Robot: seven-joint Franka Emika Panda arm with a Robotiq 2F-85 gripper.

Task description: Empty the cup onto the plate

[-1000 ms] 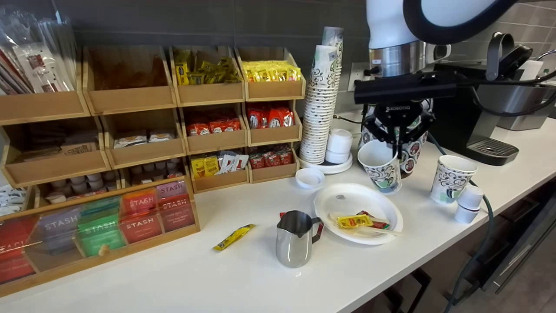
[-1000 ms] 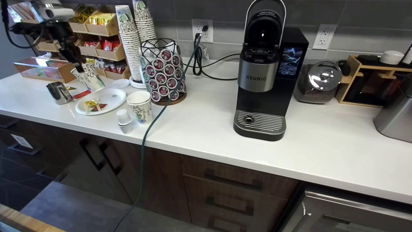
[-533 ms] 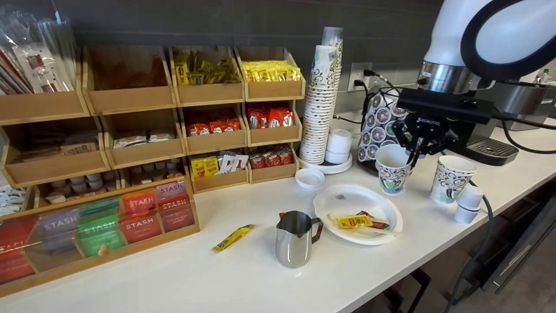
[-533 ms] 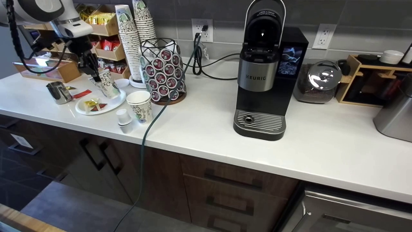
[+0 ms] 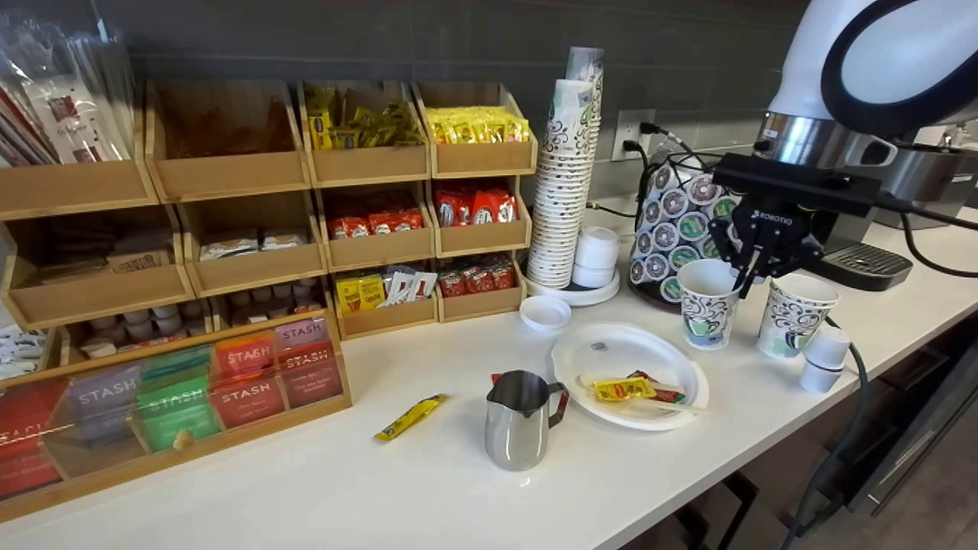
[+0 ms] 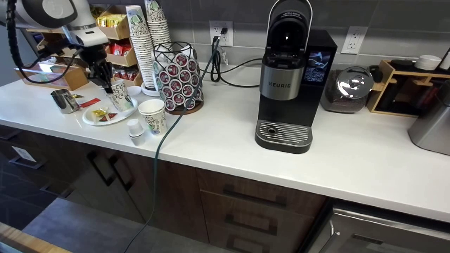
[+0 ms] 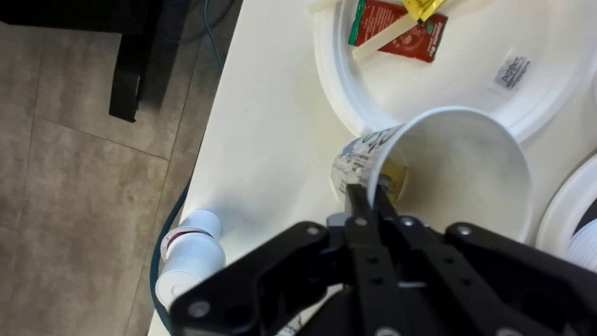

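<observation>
Over the last second the cup shifts toward three to four o'clock in an exterior view, closer to the stacked cups, and straightens to nearly upright there. The hand keeps the rim pinched, one finger outside the wall and one inside. The plate lies just beside the cup, at seven to eight o'clock in that view. On it nothing changes: the yellow packet, red packet and stick lie as they did. The wrist view shows something yellow inside the cup, probably another packet, so emptying seems not yet done. I judge this as setting the cup down; next calls for letting go of the rim. The thin rim may twist.
</observation>
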